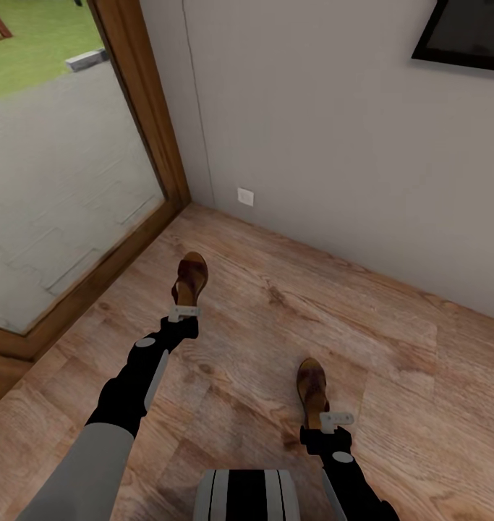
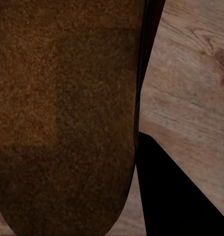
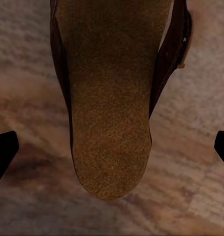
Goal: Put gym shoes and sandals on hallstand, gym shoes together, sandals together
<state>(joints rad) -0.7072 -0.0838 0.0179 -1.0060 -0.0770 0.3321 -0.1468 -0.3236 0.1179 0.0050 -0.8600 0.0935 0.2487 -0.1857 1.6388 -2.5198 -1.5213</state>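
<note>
One dark brown sandal is on the wood-plank corridor floor (image 1: pixel 261 325), the other is held in my left gripper. The left sandal (image 1: pixel 191 278) has its heel at my left gripper (image 1: pixel 183 312). Up close its brown footbed (image 2: pixel 67 118) sits between the jaws, and one black finger (image 2: pixel 176 196) lies against its side. The right sandal (image 1: pixel 312 383) lies on the floor just ahead of my right gripper (image 1: pixel 335 420). Its heel and buckled strap (image 3: pixel 109 113) sit between the wide-apart fingertips (image 3: pixel 3 152), which do not touch it. The gym shoes and the hallstand are out of view.
A glass door with a wooden frame (image 1: pixel 160 123) runs along the left. A grey wall (image 1: pixel 333 145) with a white socket (image 1: pixel 245 196) closes the far side, and a dark framed picture (image 1: pixel 467 32) hangs at the upper right. My base (image 1: pixel 247 496) is at the near edge.
</note>
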